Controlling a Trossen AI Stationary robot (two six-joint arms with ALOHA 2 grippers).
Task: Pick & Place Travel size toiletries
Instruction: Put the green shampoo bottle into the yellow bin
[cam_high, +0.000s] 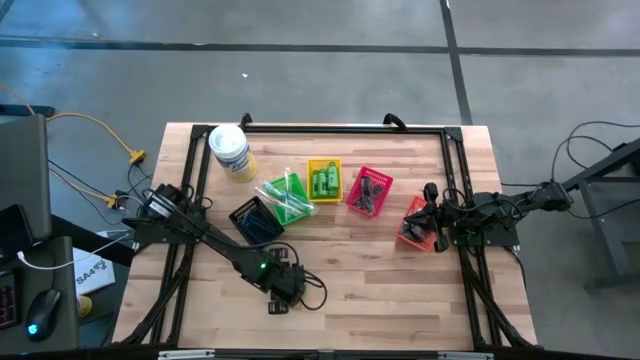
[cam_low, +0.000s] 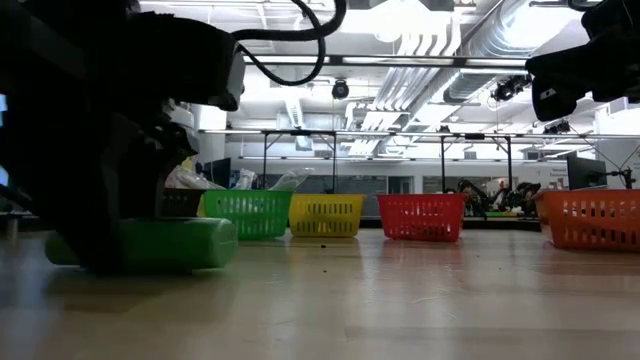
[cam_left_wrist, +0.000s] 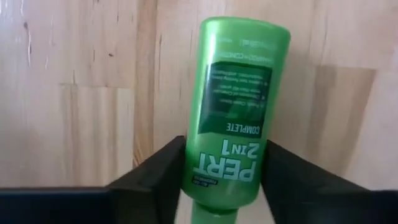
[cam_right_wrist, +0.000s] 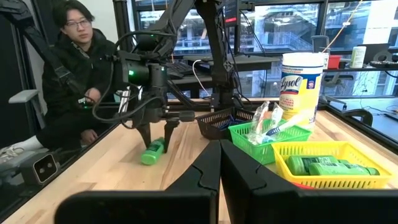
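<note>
Green mini bottle (cam_left_wrist: 239, 112) lies flat on the bare worktop (cam_high: 380, 290) near its front edge, left gripper (cam_high: 283, 290) fingers straddling its cap end, not visibly pinching, seemingly poised for lifting; right gripper (cam_right_wrist: 219, 171) fingers together, parked.

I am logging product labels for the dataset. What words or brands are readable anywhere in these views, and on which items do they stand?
"PERT 2 IN 1" and "COMPLETE": on the green mini bottle lying on the table between the left tool's fingers.
"Lysol": on the white tub with yellow label.
Smaller print on the bottle's dark panel: too small to read.
Fine print on the tub: too blurred to read.
</note>
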